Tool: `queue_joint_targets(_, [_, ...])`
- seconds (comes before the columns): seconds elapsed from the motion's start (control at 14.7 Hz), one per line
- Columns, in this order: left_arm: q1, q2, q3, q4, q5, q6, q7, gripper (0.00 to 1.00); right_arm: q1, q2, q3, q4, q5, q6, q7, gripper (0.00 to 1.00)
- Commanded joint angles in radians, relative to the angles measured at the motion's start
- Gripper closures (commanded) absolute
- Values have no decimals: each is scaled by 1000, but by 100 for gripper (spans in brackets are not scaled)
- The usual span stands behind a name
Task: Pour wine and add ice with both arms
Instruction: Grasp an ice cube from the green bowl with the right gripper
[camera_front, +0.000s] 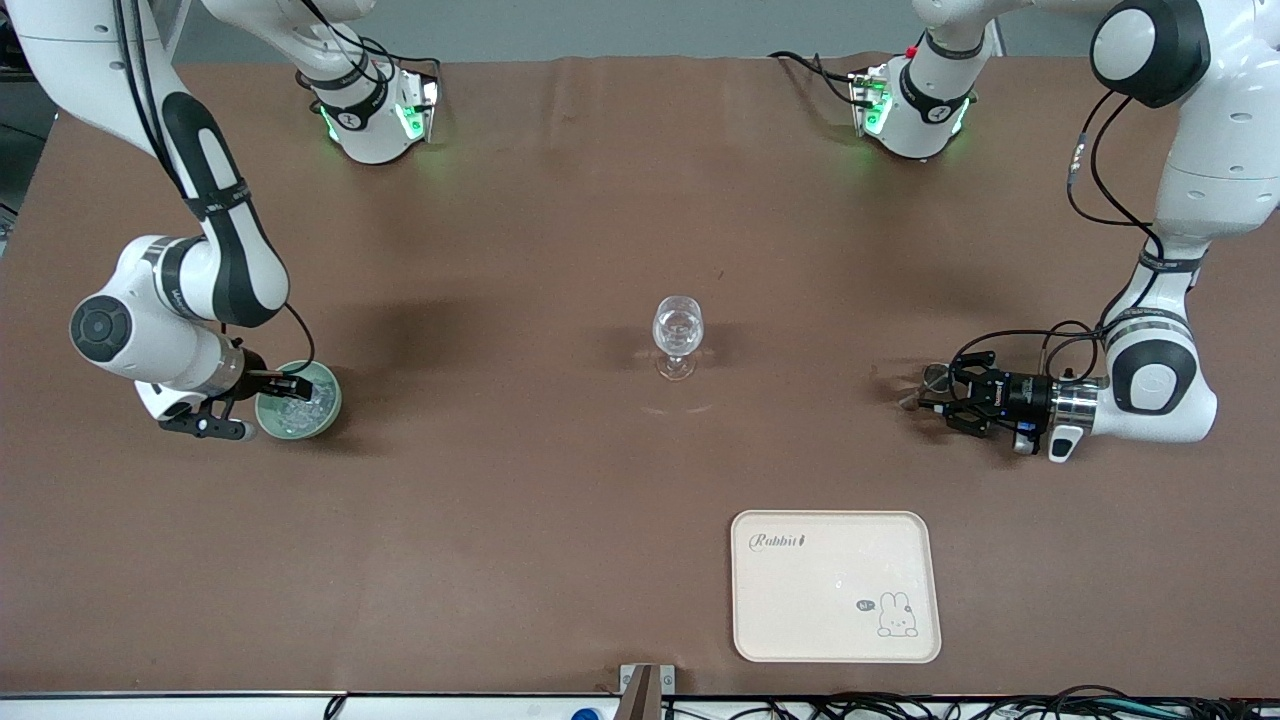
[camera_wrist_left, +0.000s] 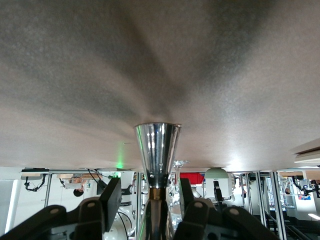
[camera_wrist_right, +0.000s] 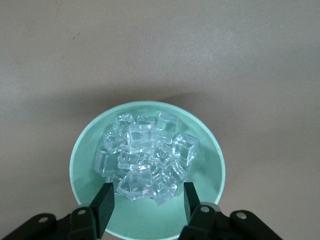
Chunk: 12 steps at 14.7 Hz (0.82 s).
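Both grippers sit at their vessels at the two ends of the brown table (camera_front: 560, 180), with the wine glass standing between them.

Nearest the front camera lies a cream tray (camera_front: 835, 585) printed with a rabbit, flat on the cloth. Farther up, toward the right arm's end, the right gripper (camera_wrist_right: 145, 200) reaches into a mint-green bowl (camera_front: 298, 400); its fingers (camera_wrist_right: 106, 202) stand apart on either side of the heap of ice (camera_wrist_right: 145, 157), which does not fill the bowl, and whether they press any cube I cannot tell. Toward the left arm's end, the left gripper (camera_wrist_left: 150, 197) lies level with its fingers on either side of the neck of a shiny metal cup (camera_wrist_left: 158, 152); whether they grip it I cannot tell. Farther from the camera, mid-table, the clear stemmed wine glass (camera_front: 677, 335) stands upright, well apart from both.
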Motion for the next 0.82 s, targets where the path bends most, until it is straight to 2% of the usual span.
queue_joint_targets(0.0, [1,5,-2,-4,-23,-11,22,50,1,13,6,-13,20,28,-14,39])
queue_joint_targets(0.07, [1,7,-2,-4,-25,-11,23,50,3,17,6,-13,20,31,-14,40])
queue_joint_targets(0.14, [1,7,-2,-4,-25,-11,23,51,3,17,6,-11,20,31,-14,48])
queue_joint_targets(0.2, [1,7,-2,-4,-25,-11,23,52,3,17,6,-10,20,29,-13,64])
queue_joint_targets(0.27, [-1,7,-2,-4,-25,-11,23,53,0,16,8,-8,22,29,-8,84])
queue_joint_targets(0.34, [-1,7,-2,-4,-25,-11,23,55,0,14,6,-6,22,29,-7,94])
queue_joint_targets(0.48, [-2,8,-2,-4,-28,-11,23,63,-2,13,6,-6,22,26,-4,99])
queue_joint_targets(0.75, [-2,17,-2,-1,-37,-11,23,75,-2,-18,6,-3,22,2,-2,99])
